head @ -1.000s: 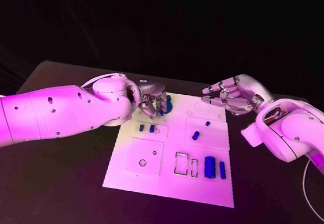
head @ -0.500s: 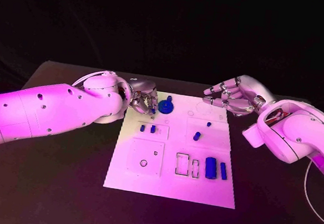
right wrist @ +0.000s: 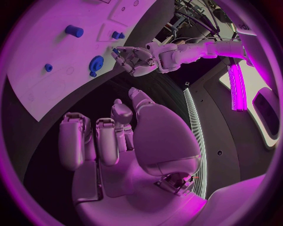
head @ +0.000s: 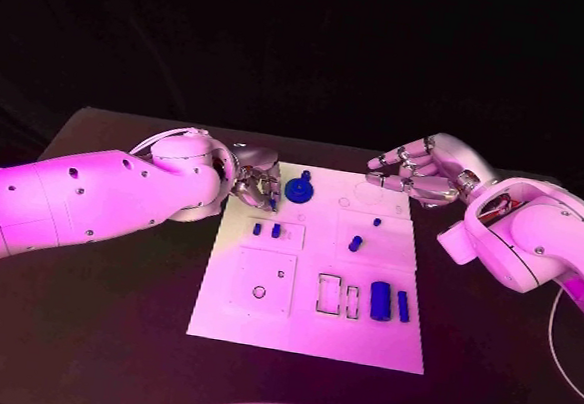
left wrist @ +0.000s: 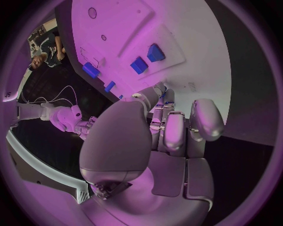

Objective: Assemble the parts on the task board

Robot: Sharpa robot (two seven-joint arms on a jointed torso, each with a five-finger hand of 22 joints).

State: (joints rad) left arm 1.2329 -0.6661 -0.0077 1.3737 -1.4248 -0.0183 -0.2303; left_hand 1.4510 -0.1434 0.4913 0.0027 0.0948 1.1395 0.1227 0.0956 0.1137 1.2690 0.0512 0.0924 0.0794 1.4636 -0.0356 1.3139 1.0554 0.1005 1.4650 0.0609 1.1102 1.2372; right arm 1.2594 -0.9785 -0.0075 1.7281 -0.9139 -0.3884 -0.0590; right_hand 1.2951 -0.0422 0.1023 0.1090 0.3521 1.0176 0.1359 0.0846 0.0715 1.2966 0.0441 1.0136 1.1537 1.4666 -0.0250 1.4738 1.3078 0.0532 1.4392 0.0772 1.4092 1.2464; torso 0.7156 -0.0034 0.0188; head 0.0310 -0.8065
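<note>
The left hand (head: 255,185) is off the round blue part (head: 300,192), drawn back toward the task board (head: 307,330)'s left edge; that part now stands uncovered beside it.

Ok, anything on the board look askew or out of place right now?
Nothing stands out. The white task board lies flat on the black table, and the small blue parts, like the round blue disc part, sit on it with nothing spilled. The left hand holds a small blue part, and the right hand holds nothing.
</note>
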